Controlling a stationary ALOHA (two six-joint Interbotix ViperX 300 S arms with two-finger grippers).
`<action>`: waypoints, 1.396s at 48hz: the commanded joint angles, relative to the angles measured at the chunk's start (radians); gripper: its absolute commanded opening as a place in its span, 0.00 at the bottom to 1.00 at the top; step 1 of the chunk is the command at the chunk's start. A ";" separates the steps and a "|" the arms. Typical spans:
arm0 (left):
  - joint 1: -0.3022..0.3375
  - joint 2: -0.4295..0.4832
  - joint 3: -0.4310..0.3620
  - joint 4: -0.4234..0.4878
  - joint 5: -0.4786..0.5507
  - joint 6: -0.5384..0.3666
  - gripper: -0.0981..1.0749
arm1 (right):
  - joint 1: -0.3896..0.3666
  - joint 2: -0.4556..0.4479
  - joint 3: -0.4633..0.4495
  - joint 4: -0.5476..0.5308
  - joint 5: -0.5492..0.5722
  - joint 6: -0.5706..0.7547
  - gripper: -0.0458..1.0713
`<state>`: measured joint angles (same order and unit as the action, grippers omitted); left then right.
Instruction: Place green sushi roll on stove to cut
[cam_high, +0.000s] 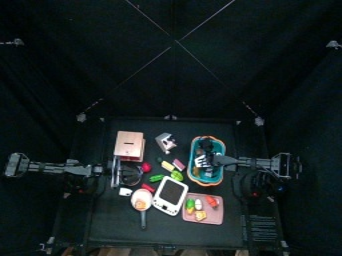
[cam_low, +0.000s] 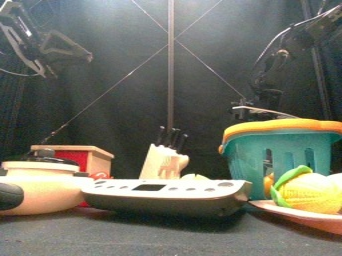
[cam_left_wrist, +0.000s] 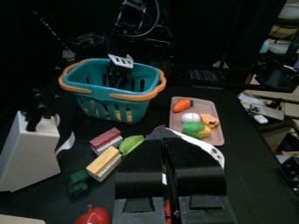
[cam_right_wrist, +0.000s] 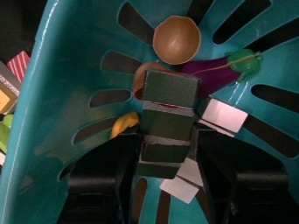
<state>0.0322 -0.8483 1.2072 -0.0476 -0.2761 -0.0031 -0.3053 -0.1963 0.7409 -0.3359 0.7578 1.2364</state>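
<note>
The green sushi roll (cam_left_wrist: 131, 144) lies on the table among other toy rolls, between the knife block and the white stove (cam_left_wrist: 197, 145); in the top view the roll (cam_high: 170, 166) sits just left of the teal basket (cam_high: 211, 175). The stove (cam_high: 167, 197) is at the table's front middle and also shows in the front view (cam_low: 167, 195). My left gripper (cam_left_wrist: 165, 147) is shut and empty, a little short of the rolls. My right gripper (cam_right_wrist: 170, 87) is shut, tips down inside the basket (cam_right_wrist: 70, 87); something dark shows between its jaws.
A knife block (cam_high: 166, 142) and a wooden box (cam_high: 130, 145) stand at the back. A pink board (cam_high: 203, 208) with toy vegetables lies right of the stove, a pan (cam_high: 143, 203) to its left. The basket holds a toy eggplant (cam_right_wrist: 177, 37).
</note>
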 joint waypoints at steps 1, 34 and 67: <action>0.015 0.002 -0.018 -0.002 -0.005 0.005 0.30 | -0.005 -0.034 -0.015 0.000 0.000 -0.005 0.48; 0.051 -0.029 -0.015 -0.002 -0.005 0.005 0.30 | 0.164 -0.284 -0.078 0.055 -0.034 0.005 0.48; 0.057 -0.029 -0.012 -0.008 -0.005 0.002 0.30 | 0.344 -0.023 -0.383 0.173 0.109 0.026 0.48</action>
<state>0.0859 -0.8790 1.2088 -0.0491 -0.2761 -0.0015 0.0169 -0.2439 0.4525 -0.1565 0.8038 1.2609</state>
